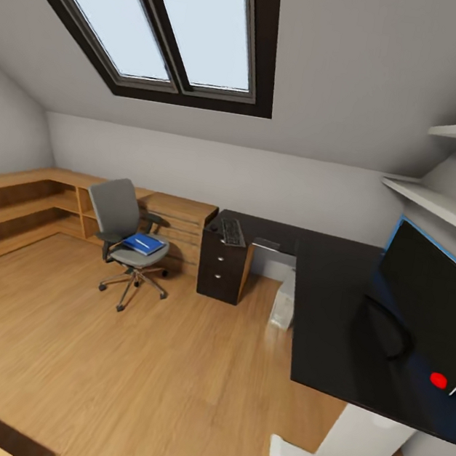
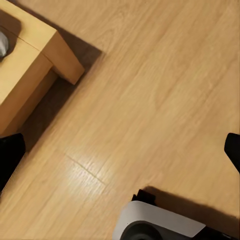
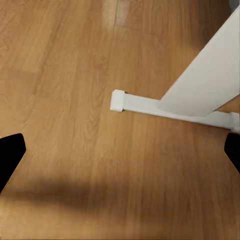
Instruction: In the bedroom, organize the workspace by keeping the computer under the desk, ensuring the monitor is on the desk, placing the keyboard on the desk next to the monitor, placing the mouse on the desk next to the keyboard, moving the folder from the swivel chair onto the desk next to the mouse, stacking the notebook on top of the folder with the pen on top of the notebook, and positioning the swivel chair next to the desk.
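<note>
Warm wood-plank floor (image 1: pixel 159 386), matte grain. L-shaped glossy black surface (image 1: pixel 334 304) on a white pedestal leg (image 1: pixel 359 447), with a dark three-knob drawer unit (image 1: pixel 220 271). Wide, thin black monitor (image 1: pixel 430 297) stands on it. Grey padded swivel chair (image 1: pixel 121 229), chrome star base, stands well apart from the surface, carrying the flat bright blue folder (image 1: pixel 143 244). Light grey boxy computer (image 1: pixel 284 303) sits beneath. Slim dark keyboard (image 1: pixel 232 232) lies above the drawers. Left pincer (image 2: pixel 120 150) and right pincer (image 3: pixel 120 150): both spread wide, holding nothing.
</note>
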{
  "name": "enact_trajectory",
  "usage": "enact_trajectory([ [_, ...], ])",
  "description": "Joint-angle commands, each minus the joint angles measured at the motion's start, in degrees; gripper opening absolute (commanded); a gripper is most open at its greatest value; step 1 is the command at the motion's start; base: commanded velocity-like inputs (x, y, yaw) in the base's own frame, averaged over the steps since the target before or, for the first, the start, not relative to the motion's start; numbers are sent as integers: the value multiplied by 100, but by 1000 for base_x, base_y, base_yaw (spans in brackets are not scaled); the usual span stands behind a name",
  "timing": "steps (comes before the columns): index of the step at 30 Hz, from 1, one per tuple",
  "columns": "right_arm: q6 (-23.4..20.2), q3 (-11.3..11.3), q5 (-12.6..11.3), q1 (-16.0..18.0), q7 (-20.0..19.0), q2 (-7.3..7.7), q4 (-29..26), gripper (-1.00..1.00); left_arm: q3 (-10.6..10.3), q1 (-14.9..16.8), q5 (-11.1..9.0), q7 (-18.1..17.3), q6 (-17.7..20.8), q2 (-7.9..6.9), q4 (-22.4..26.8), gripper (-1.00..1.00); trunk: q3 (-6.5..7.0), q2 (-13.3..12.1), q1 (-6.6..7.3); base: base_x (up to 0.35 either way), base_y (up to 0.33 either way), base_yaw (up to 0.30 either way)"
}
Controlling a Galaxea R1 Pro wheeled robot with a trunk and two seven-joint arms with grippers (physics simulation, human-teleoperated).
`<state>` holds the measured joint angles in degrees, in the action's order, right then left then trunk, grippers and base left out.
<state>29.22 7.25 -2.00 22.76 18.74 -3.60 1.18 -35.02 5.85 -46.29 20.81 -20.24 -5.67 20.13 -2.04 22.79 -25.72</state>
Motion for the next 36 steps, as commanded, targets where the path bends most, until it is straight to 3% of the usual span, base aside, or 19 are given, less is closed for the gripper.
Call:
enact_trajectory([
  [1,16,48,-20,5,33,-2,13,100,-49,5,-38,37,-15,-5,9,100,-13,13,-7,289,186,0],
  [19,15,49,-20,-1,33,-1,14,100,-62,5,-38,37,8,2,9,100,-13,13,-7,289,189,0],
  [36,15,49,-20,0,33,-1,14,100,-77,7,-22,37,6,104,-190,100,-13,13,-7,302,116,0],
])
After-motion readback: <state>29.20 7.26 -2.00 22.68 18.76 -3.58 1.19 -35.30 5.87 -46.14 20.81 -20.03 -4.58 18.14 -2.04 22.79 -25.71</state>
